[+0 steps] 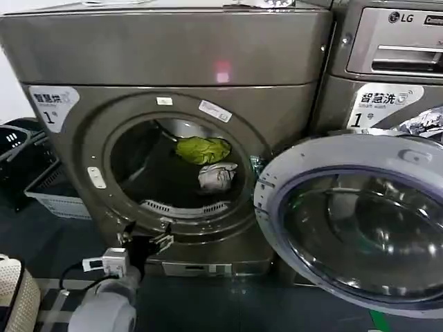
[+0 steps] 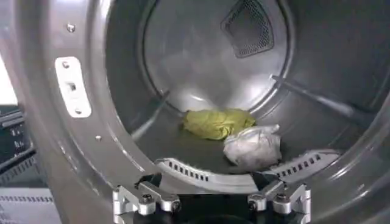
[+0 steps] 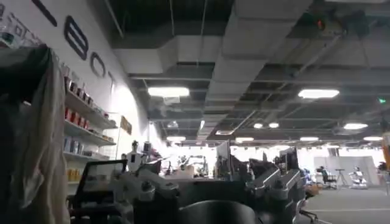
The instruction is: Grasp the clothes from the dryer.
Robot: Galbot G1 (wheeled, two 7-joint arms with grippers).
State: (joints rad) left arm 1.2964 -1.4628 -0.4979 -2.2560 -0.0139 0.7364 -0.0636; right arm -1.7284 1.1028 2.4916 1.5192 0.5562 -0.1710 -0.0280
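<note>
Left end effector (image 2: pixel 211 201) open, empty, at the dryer (image 1: pixel 166 62) porthole's lower rim. Two clothes bundles beyond it in the drum: one lime (image 2: pixel 216 123), one white-grey (image 2: pixel 253 147), touching.

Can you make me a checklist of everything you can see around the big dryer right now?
Surface: dark floor in front of the machines.
Job's things: dryer with door swung open to the right; yellow-green bundle and white-grey bundle lie touching inside the drum.
Clutter: white basket on the floor, left of the dryer.
Grippers: left gripper open, held at the porthole's lower rim; right gripper points away into the room.
Cables: black cable by the left arm.
Surroundings: LG machine on the right; shelves in the room.
</note>
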